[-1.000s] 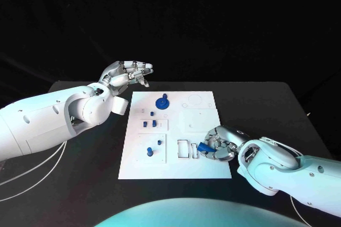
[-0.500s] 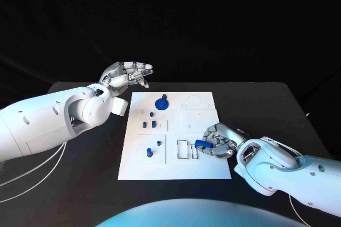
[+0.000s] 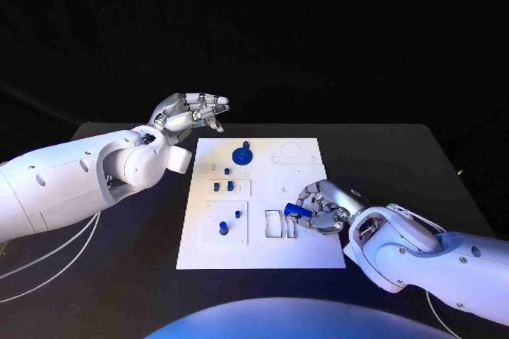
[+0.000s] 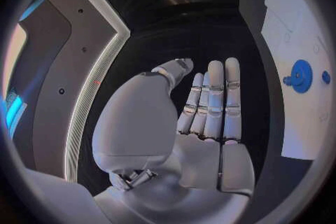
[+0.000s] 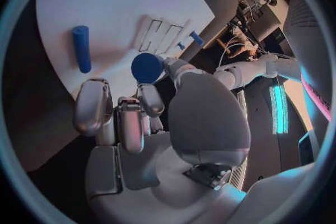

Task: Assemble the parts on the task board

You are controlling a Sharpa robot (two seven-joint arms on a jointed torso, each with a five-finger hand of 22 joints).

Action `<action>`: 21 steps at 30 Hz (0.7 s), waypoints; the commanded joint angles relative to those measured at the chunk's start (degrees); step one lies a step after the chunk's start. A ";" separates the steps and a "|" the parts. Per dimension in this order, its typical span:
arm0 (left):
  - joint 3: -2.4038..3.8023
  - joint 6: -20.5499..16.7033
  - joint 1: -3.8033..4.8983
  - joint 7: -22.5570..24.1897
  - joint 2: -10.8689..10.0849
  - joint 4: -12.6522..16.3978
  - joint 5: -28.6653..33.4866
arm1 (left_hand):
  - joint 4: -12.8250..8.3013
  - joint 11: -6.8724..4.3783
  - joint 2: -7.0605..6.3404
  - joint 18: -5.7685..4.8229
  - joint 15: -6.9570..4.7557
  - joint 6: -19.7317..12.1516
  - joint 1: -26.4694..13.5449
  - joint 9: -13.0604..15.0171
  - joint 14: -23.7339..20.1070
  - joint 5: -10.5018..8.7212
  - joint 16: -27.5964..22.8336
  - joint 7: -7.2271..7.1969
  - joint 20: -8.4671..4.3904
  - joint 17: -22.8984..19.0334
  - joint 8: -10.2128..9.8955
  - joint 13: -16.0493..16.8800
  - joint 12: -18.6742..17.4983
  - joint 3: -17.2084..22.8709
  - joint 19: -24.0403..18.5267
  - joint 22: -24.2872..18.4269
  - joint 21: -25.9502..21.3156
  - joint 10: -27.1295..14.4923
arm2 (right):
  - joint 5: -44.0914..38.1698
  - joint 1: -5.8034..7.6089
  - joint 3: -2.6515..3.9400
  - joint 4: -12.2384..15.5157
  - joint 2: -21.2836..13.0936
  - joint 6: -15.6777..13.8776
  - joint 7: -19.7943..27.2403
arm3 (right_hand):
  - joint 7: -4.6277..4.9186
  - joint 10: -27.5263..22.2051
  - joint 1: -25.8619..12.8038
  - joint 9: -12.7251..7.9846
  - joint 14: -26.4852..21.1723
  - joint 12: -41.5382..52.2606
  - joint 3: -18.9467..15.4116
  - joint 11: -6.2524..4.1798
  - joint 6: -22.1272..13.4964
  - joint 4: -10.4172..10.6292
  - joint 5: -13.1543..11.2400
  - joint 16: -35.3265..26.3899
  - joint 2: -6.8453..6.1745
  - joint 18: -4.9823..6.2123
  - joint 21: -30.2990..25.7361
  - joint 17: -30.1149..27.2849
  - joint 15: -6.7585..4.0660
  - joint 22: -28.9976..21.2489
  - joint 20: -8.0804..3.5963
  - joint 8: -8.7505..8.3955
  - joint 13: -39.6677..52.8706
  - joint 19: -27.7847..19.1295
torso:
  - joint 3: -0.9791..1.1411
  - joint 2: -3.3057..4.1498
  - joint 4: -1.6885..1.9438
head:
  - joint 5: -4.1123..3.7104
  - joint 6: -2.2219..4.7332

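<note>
The white task board (image 3: 265,243) lies in the middle of the black table. My right hand (image 3: 324,208) hovers over its near right part and pinches a small blue part (image 3: 293,209) beside the rectangular slots (image 3: 280,223); the right wrist view shows this round-ended part (image 5: 147,67) between thumb and fingers (image 5: 151,99). A blue cylinder (image 5: 82,48) lies loose on the board. A blue gear (image 3: 243,156) stands at the far end, and small blue pegs (image 3: 223,185) sit in the left blocks. My left hand (image 3: 194,111) is raised beyond the board's far left corner, fingers straight, holding nothing (image 4: 206,117).
More blue pegs (image 3: 223,226) stand in the near left block. Black table (image 3: 403,162) lies bare right of the board. The left wrist view catches the board's edge (image 4: 294,17) and the gear (image 4: 301,75).
My right hand has carried the blue part leftward and slightly farther up the board, closer to the slots. The left hand has stayed put.
</note>
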 commanded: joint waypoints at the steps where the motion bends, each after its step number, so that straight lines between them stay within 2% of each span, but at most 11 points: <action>1: 0.03 0.96 0.04 0.29 0.12 0.11 0.18 | -0.41 -0.04 0.58 0.75 -0.07 -0.29 0.10 -0.04 -0.40 0.17 -0.34 0.09 0.26 -0.07 0.32 -0.07 0.32 0.08 -0.16 -0.08 -0.21 -0.43 | 0.28 0.00 0.03 -0.10 0.71 -0.45 1.00 | -2.27 0.32 -0.26 3.45 4.85 0.22 0.38 0.06 2.78 0.04 0.18 0.31 0.58 -0.86 0.33 8.52 -0.36 4.10 -0.08 1.42 0.05 0.23 | -0.03 -0.01 -0.09 | 0.07 -0.01; 6: 0.04 1.02 0.04 0.29 0.19 0.18 0.18 | -0.41 -0.04 0.58 0.75 -0.07 -0.29 0.10 -0.04 -0.40 0.17 -0.34 0.09 0.26 -0.07 0.32 -0.07 0.32 0.08 -0.16 -0.08 -0.21 -0.43 | 0.42 -0.05 0.03 -1.07 2.43 -0.15 1.11 | -2.28 0.34 -0.27 3.45 4.84 0.24 0.40 0.05 2.78 0.03 0.19 0.31 0.59 -0.86 0.33 8.52 -0.37 4.10 -0.09 1.42 0.07 0.23 | -0.07 0.06 0.06 | 0.01 -0.04; 9: 0.04 1.02 0.04 0.28 0.21 0.18 0.18 | -0.41 -0.04 0.58 0.75 -0.07 -0.29 0.10 -0.04 -0.40 0.17 -0.34 0.09 0.26 -0.07 0.32 -0.07 0.32 0.08 -0.16 -0.08 -0.21 -0.43 | 0.45 -0.14 0.02 -1.65 3.52 0.20 1.16 | -2.30 0.31 -0.27 3.45 4.83 0.18 0.43 0.04 2.79 0.01 0.20 0.29 0.60 -0.86 0.33 8.46 -0.37 4.10 -0.09 1.43 0.02 0.23 | 0.03 0.04 0.04 | 0.07 0.02; 12: 0.04 1.03 0.04 0.27 0.23 0.16 0.18 | -0.41 -0.04 0.58 0.75 -0.07 -0.29 0.10 -0.04 -0.40 0.17 -0.34 0.09 0.26 -0.07 0.32 -0.07 0.32 0.08 -0.16 -0.08 -0.21 -0.43 | 0.47 -0.23 0.01 -2.25 4.37 0.73 1.13 | -2.30 0.28 -0.28 3.45 4.84 0.12 0.46 0.03 2.78 0.00 0.19 0.31 0.59 -0.83 0.17 8.52 -0.38 4.03 -0.09 1.42 -0.03 0.17 | 0.03 0.04 0.07 | 0.08 0.00; 21: 0.04 1.07 0.04 0.19 0.18 0.22 0.18 | -0.41 -0.04 0.58 0.75 -0.07 -0.29 0.10 -0.04 -0.40 0.17 -0.34 0.09 0.26 -0.07 0.32 -0.07 0.32 0.08 -0.16 -0.08 -0.21 -0.43 | 1.61 -0.48 -0.07 -4.65 6.24 4.45 0.93 | -2.24 0.27 -1.33 3.48 4.80 0.03 0.72 0.07 2.68 0.01 -1.42 0.25 0.47 -0.81 -0.08 8.34 -0.38 4.03 -0.14 1.43 0.08 0.09 | 0.06 0.05 -0.11 | 0.49 -0.12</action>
